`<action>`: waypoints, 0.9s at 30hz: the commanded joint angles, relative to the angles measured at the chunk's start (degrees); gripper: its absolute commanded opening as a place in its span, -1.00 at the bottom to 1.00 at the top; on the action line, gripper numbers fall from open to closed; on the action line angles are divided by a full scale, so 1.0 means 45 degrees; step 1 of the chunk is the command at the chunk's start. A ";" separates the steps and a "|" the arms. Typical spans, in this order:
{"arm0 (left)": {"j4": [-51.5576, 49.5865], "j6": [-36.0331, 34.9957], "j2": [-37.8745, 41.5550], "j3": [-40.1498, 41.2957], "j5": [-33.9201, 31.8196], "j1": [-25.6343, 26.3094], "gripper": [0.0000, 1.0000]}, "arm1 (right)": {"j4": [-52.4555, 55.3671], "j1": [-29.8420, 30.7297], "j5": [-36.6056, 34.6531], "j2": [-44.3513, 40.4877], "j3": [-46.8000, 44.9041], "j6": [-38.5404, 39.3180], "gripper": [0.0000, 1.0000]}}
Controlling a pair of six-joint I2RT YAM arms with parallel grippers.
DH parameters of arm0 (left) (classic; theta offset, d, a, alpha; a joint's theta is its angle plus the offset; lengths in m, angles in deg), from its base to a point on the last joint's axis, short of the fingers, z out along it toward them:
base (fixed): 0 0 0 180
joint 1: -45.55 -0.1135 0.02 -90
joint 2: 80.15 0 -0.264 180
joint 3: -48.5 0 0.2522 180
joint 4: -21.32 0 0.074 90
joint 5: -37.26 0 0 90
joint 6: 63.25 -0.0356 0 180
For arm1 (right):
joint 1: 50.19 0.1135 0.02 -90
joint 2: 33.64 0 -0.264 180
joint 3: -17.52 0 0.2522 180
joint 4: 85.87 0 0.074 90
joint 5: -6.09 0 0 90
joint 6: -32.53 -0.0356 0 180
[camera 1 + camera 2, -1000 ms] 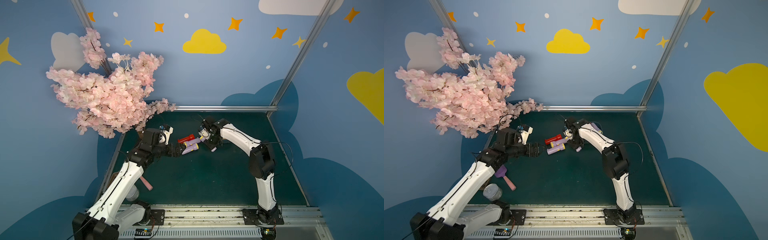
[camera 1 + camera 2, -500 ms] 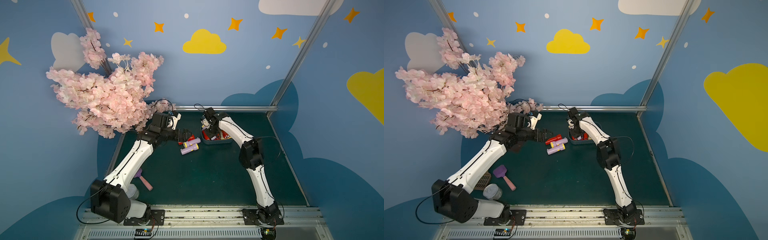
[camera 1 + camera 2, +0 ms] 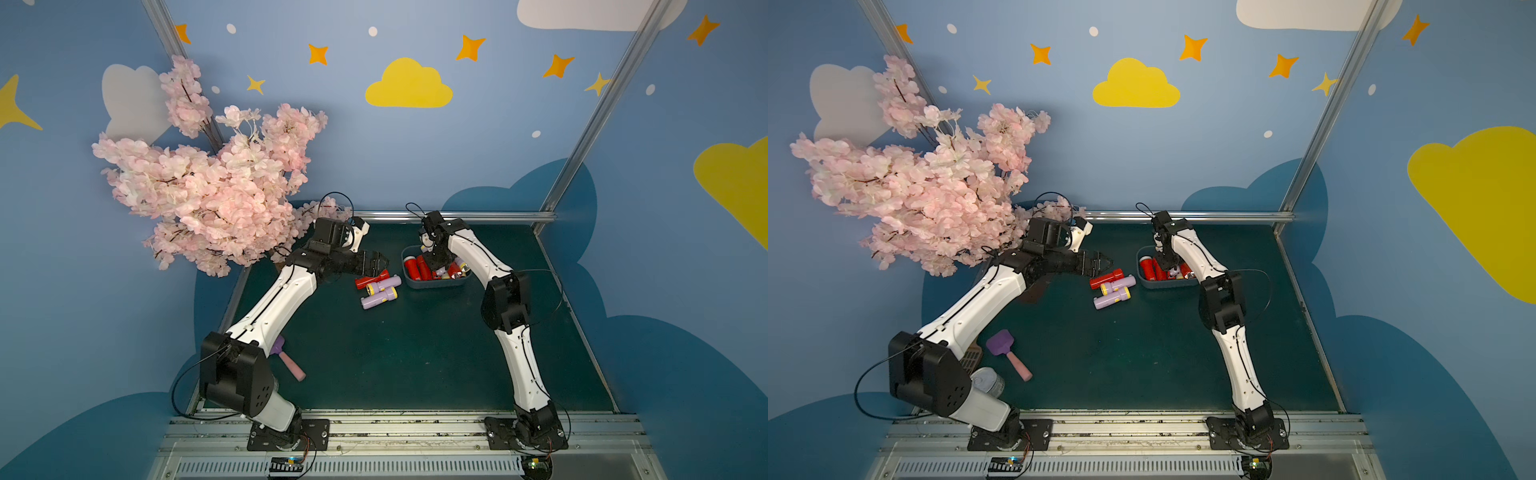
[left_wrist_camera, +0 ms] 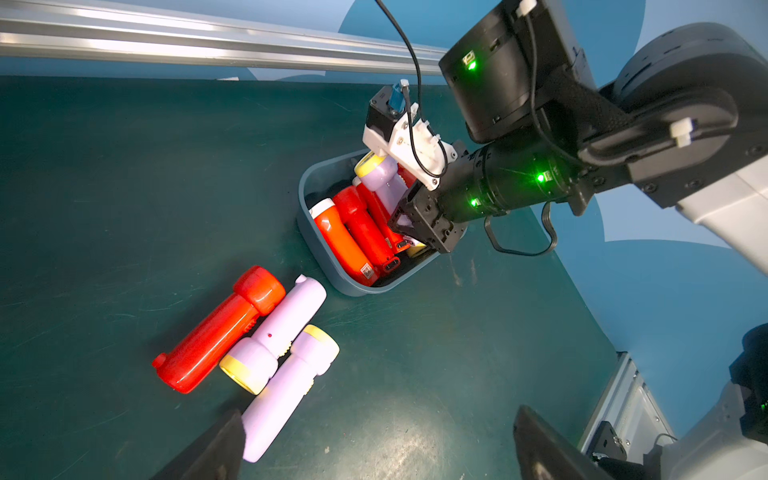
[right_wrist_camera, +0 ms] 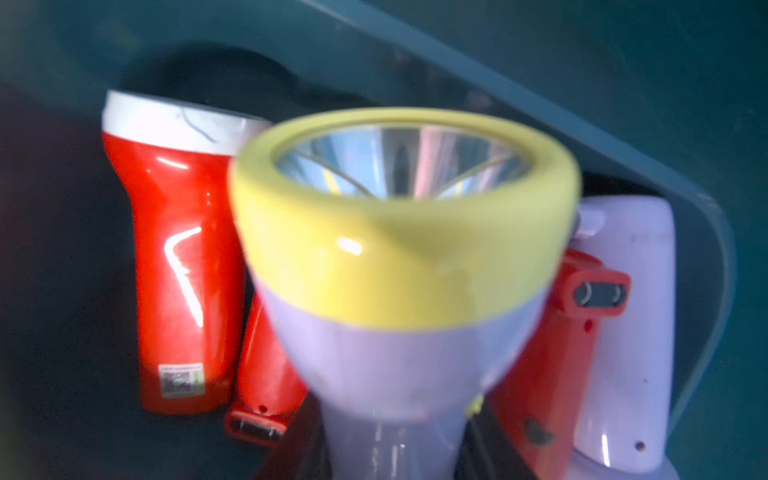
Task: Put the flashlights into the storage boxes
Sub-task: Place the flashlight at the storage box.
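Observation:
The storage box (image 3: pixel 434 286) (image 3: pixel 1167 286) is a blue-grey tub at the back of the green mat, holding several red and lilac flashlights (image 4: pixel 353 237). My right gripper (image 3: pixel 436 268) (image 5: pixel 395 449) reaches down into it, shut on the handle of a lilac flashlight with a yellow head ring (image 5: pixel 399 291) (image 4: pixel 380 174). To the left of the box lie a red flashlight (image 3: pixel 372 279) (image 4: pixel 216 336) and two lilac ones (image 3: pixel 384 284) (image 3: pixel 378 298), side by side and touching. My left gripper (image 3: pixel 380 264) (image 4: pixel 374 449) hangs open just above them, holding nothing.
A pink blossom tree (image 3: pixel 216 187) overhangs the back left corner, close to my left arm. A purple scoop with a pink handle (image 3: pixel 1007 353) and a silver tin can (image 3: pixel 988 380) lie near the left arm's base. A metal rail (image 3: pixel 457 215) edges the back.
Over the second my right gripper swung from beside the loose flashlights to over the storage box. My left arm stretched further back toward the loose ones. Both grippers kept their opening.

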 commanded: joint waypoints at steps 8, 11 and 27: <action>0.0065 0.0002 -0.0187 -0.0272 0.0453 0.0013 0.99 | 0.1084 0.0086 0.0236 -0.0032 -0.0025 -0.0661 -0.39; 0.0055 0.0077 -0.0081 -0.0125 0.0490 0.0030 0.99 | 0.1022 0.0128 0.0371 -0.0215 -0.0120 -0.0736 -0.27; 0.0079 0.0490 0.1178 0.1122 -0.0032 0.0193 0.99 | 0.0790 0.0379 0.0311 -0.1586 -0.0403 -0.0873 -0.04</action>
